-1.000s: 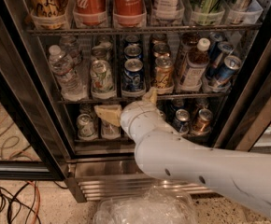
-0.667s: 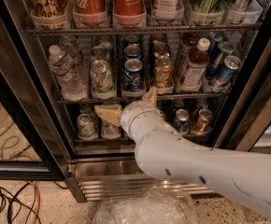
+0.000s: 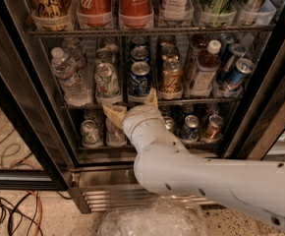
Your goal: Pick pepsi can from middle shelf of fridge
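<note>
As the gripper hangs wide open just below the pepsi can, one finger may knock the gold can.

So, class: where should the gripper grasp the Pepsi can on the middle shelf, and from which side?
Probably clamp the Pepsi can across its upright round wall, from the open front: the gold can crowds its side. The gripper sits just below, open.

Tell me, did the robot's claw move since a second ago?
Yes. The gripper has moved slightly left at the front edge of the middle shelf, just below the pepsi can, jaws open.
</note>
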Controlling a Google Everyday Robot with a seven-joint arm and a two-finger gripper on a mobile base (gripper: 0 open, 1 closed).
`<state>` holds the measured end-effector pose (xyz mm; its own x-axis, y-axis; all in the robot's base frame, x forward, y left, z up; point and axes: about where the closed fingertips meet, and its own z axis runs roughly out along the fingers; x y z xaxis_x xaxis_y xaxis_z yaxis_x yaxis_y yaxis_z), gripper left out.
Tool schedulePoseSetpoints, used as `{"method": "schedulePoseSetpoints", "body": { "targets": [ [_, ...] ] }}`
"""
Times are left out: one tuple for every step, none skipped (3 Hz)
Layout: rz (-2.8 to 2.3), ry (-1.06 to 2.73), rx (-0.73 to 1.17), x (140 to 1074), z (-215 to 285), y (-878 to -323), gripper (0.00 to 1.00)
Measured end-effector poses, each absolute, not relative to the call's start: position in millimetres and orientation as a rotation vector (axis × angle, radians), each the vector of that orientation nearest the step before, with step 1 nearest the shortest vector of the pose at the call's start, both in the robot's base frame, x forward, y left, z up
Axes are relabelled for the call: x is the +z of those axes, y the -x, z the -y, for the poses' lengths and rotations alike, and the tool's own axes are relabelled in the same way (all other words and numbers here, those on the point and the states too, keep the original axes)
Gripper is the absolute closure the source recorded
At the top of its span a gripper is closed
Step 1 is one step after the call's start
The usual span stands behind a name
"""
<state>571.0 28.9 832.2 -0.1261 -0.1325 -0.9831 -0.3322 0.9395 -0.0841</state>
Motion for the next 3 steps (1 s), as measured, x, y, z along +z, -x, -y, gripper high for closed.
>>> {"method": "schedulePoseSetpoints", "body": {
  "targets": [
    [-1.650,0.330,0.146,842.6,-27.5,-573.8,0.34],
    [-1.608,0.316,0.103,851.7,-23.3,-577.4,0.29],
    [-1.558,0.301,0.054,859.3,-21.3,-585.5,0.27]
  ]
}}
